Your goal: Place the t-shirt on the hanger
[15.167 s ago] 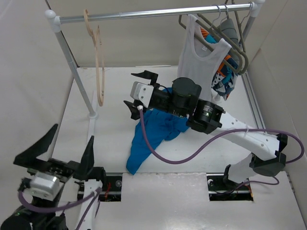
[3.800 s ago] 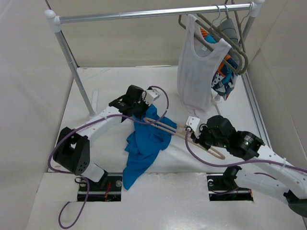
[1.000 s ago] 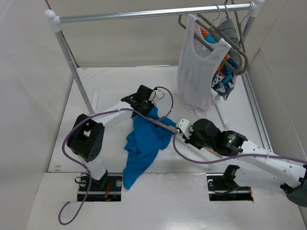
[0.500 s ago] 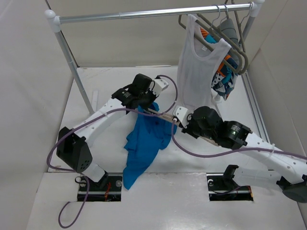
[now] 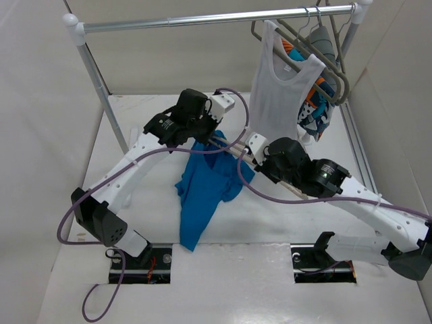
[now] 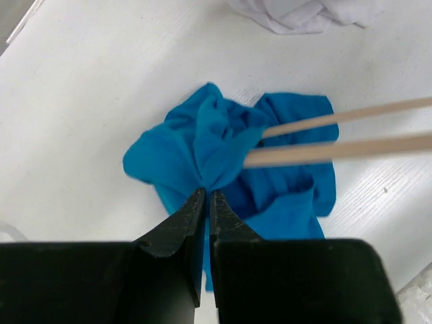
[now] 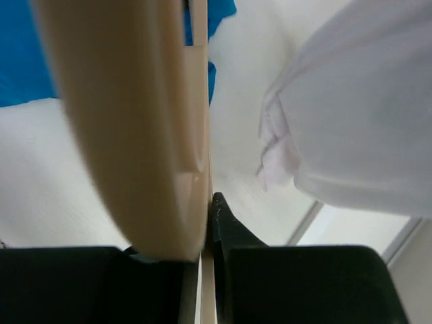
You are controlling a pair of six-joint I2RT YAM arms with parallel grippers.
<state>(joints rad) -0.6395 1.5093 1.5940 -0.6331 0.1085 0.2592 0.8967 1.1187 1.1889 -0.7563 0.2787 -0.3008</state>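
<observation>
A metal clothes rail (image 5: 202, 19) spans the back of a white table (image 5: 155, 169). Below the middle of the rail, in front of it, two robot arms meet over a bright blue t-shirt (image 5: 206, 185).

The left gripper (image 5: 202, 133) sits below the rail's middle. Its two black fingers are pressed together on a raised fold at the top of the t-shirt. In the left wrist view the fingertips of the left gripper (image 6: 206, 197) pinch a peak of blue cloth, and the rest of the t-shirt (image 6: 216, 135) lies crumpled beneath. From overhead, the shirt's lower end trails onto the table, on the side away from the rail.

The right gripper (image 5: 260, 155), below the rail and right of its middle, is clamped on the hanger (image 5: 231, 146), a pale beige wooden frame. Close up, the hanger (image 7: 135, 135) fills the view, gripped between the fingers of the right gripper (image 7: 202, 233). Its two thin bars (image 6: 337, 145) reach the bunched cloth; whether they pass inside it cannot be told.

At the rail's right end hang grey hangers (image 5: 317, 50), a white tank top (image 5: 273, 101) and a patterned garment (image 5: 317, 108).
</observation>
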